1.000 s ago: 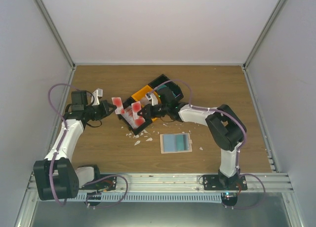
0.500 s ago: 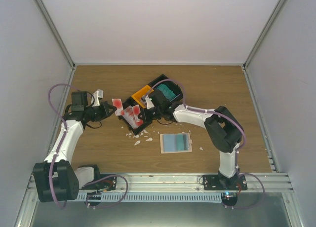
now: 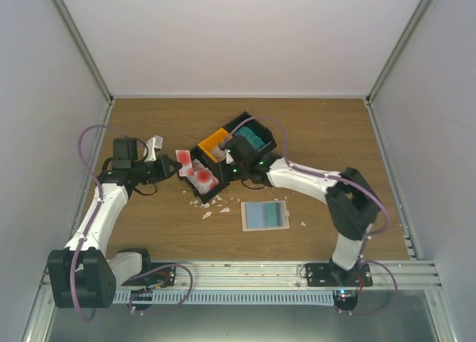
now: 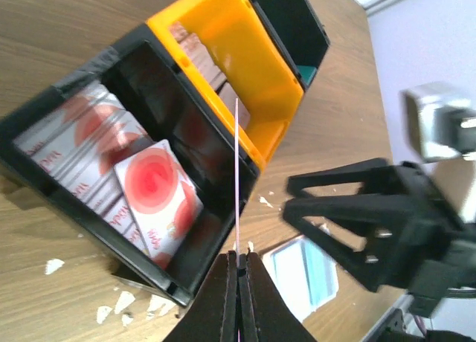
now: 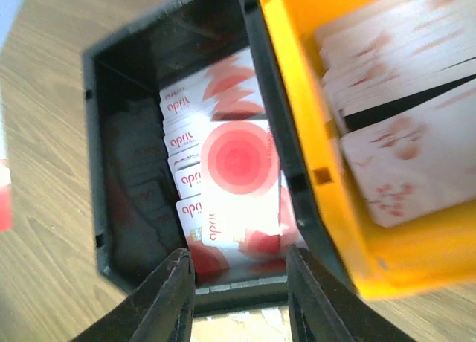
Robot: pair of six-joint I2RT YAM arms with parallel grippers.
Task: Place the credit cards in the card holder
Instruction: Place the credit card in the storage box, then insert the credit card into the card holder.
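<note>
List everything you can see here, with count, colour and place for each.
joined bins: one unit of three compartments, black, orange, black; mid-table.
white-and-red credit cards: a stack, count unclear; near black compartment, more in the orange one.
teal credit cards: count unclear; far black compartment.
held card: one, white and red; pinched edge-on in the left tool.
card holder: one, beige-tan with teal showing; flat on the table, nearer the arm bases.
white scraps: several; on the table by the near black compartment.
table: one, brown wood.
left tool: black, shut on the held card, beside the bins.
right tool: black, open, above the near black compartment.
</note>
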